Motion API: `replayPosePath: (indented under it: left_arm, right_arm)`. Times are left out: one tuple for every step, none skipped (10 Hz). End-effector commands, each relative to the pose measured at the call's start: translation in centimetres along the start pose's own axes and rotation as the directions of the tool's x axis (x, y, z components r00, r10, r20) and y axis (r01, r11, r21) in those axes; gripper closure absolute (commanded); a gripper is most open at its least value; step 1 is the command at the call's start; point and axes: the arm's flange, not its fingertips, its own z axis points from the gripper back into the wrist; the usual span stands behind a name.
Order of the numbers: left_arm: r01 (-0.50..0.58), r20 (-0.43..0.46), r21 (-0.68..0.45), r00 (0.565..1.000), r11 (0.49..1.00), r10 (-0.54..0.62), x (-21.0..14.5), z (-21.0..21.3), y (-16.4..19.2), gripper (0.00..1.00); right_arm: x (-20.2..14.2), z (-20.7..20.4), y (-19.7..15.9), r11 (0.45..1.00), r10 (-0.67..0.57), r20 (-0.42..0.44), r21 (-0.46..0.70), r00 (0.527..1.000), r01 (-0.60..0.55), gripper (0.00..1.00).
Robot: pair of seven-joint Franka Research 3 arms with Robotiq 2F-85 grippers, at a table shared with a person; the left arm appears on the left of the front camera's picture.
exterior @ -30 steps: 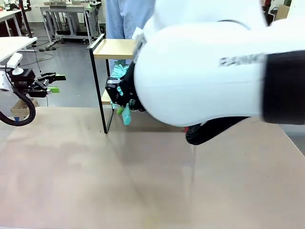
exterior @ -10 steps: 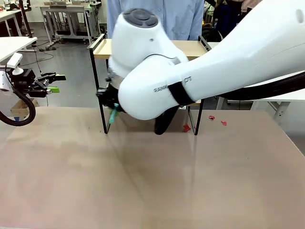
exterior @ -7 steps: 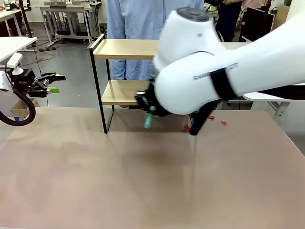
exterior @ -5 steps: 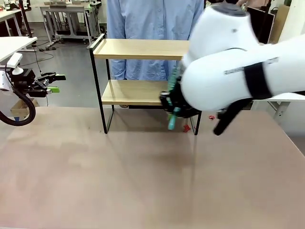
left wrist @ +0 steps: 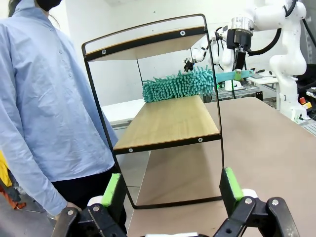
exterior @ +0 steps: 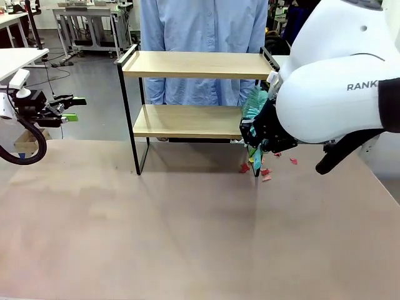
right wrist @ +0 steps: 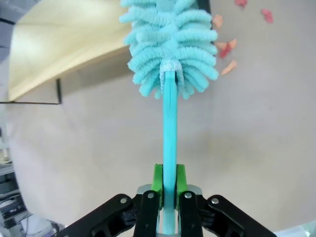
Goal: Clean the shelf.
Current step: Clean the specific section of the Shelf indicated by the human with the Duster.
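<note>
**Near field.** A bare tan table (exterior: 187, 237) takes up the foreground of the front view. In the right wrist view, the right gripper (right wrist: 167, 193) is clenched on the flat teal handle of a duster (right wrist: 168, 44). The green pads (right wrist: 157, 178) press the handle from both sides. The duster's fluffy teal head points away from the wrist and overlaps the end of a light wood board.

**Middle field.** Small red and orange scraps (exterior: 267, 174) lie on the table beside the shelf's right foot, just beyond the duster head. The right gripper (exterior: 257, 134) hangs at the right end of the shelf (exterior: 187, 64), level with the lower board.

The shelf stands upright near the far edge of the table, with two boards in a black frame. The left gripper (exterior: 67, 109) hovers well to the left of it, past the table's side. Its jaws are spread wide and grasp nothing.

In the left wrist view, the left gripper (left wrist: 172, 186) looks lengthwise along the shelf (left wrist: 168, 121). The duster (left wrist: 180, 85) is at the far end of the lower board. Whether it touches the wood cannot be told.

**Far field.** A person (exterior: 203, 25) in a light blue shirt stands directly behind the shelf.
</note>
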Motion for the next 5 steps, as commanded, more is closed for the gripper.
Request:
replayPosePath:
  left_arm:
    - [0.01,-0.003,0.001,1.0,1.0,-0.01,0.3,-0.1,0.0,0.0]
    - [0.01,-0.003,0.001,1.0,1.0,-0.01,0.3,-0.1,0.0,0.0]
    - [0.01,-0.003,0.001,1.0,1.0,-0.01,0.3,-0.1,0.0,0.0]
    - [0.01,-0.003,0.001,1.0,1.0,-0.01,0.3,-0.1,0.0,0.0]
    - [0.01,-0.003,0.001,1.0,1.0,-0.01,0.3,-0.1,0.0,0.0]
  right_arm:
    - [0.7,-0.6,-0.9,0.998,-0.056,-0.015,-0.036,0.998,0.055,0.87]
    - [0.0,0.0,0.0,1.0,0.0,0.0,0.0,1.0,0.0,0.87]
    - [-0.6,1.5,0.7,0.973,0.186,0.023,0.136,0.982,-0.188,0.87]
    - [-1.1,3.3,0.5,0.93,0.303,0.035,0.206,0.952,-0.304,0.87]
    - [-1.2,4.6,-0.1,0.881,0.406,0.026,0.255,0.914,-0.399,0.87]
